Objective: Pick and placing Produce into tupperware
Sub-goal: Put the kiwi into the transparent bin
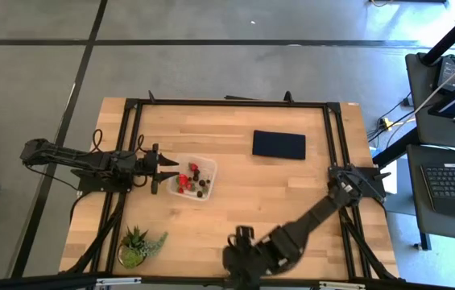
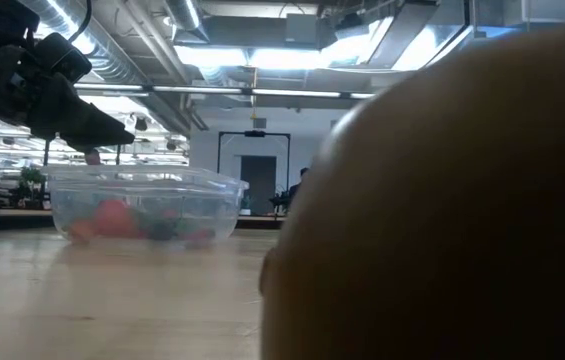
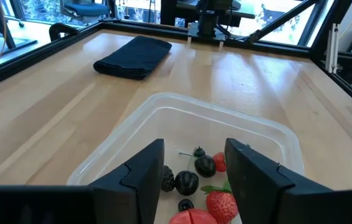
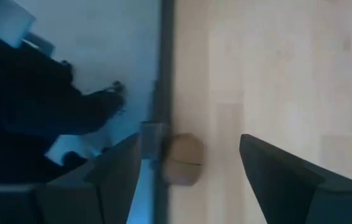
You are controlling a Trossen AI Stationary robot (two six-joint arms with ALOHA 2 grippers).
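The clear tupperware (image 1: 209,171) (image 3: 225,115) (image 2: 162,185) stands left of the table's middle. It holds red strawberries (image 3: 220,202) (image 1: 184,182) and small dark berries (image 3: 204,165). My left gripper (image 1: 167,171) (image 3: 194,149) (image 2: 102,135) hangs open just over the tupperware's left rim, fingers pointing to the table's right, touching nothing. The brown kiwi-like fruit (image 4: 183,160) lies on the wood at the table's near edge, beside the dark rail. My right gripper (image 1: 239,258) (image 4: 190,138) hovers open above it, a finger on either side. A large brown blur (image 2: 442,200) fills the right of the low view.
A folded dark blue cloth (image 1: 279,144) (image 3: 133,56) lies toward the far right of the table. A spiky green potted plant (image 1: 137,246) stands at the near left corner. A black frame rail (image 1: 227,102) (image 4: 162,74) runs around the table.
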